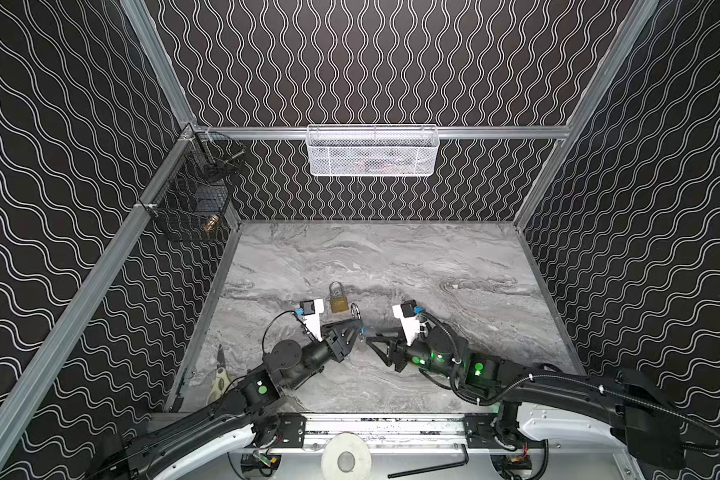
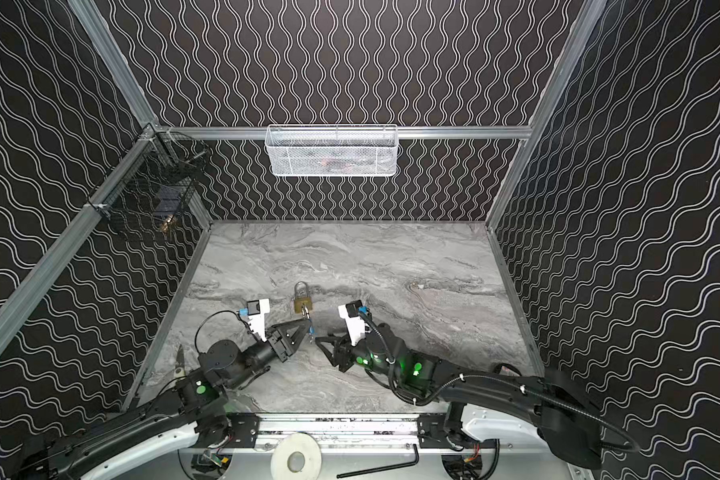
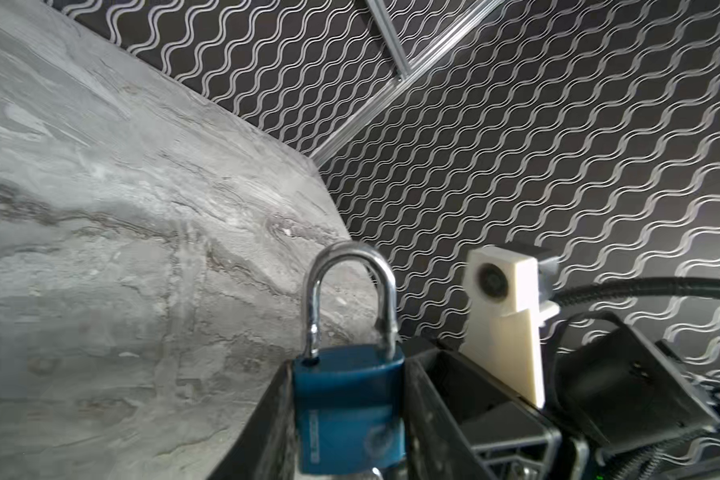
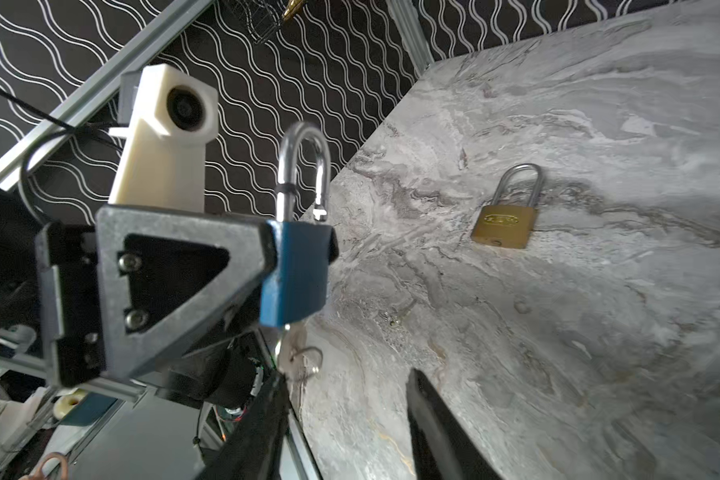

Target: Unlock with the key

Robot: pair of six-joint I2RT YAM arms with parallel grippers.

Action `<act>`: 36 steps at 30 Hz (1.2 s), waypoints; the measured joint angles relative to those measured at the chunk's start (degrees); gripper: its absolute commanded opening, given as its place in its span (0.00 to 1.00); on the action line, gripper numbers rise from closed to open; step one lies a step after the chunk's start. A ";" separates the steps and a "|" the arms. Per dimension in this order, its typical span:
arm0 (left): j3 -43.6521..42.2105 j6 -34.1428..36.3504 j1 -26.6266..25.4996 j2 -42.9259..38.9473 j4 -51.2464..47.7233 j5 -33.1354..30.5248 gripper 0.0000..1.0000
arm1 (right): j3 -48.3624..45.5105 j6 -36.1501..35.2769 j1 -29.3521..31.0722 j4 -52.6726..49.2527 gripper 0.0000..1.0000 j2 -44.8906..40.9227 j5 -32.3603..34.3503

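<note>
The left hand is clamping the blue padlock by its body and holding it above the counter. One leg of the shackle is showing clear of the body. The key is sitting in the lock's underside, with its ring dangling. The right hand is standing partly spread and gripping nothing, one fingertip just beside the key. A brass padlock is lying flat on the counter beyond.
</note>
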 measured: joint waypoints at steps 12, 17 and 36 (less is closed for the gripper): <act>8.90 13.11 3.19 2.58 -14.60 9.22 0.00 | 3.50 -5.62 -10.93 0.42 0.56 -1.60 -8.94; 11.30 16.81 3.30 4.94 -19.39 9.79 0.00 | 6.64 -6.56 -11.91 2.05 0.57 2.86 -14.38; 10.05 17.66 3.30 6.60 -18.62 7.52 0.00 | 13.38 -2.51 -12.22 2.49 0.34 14.23 -19.87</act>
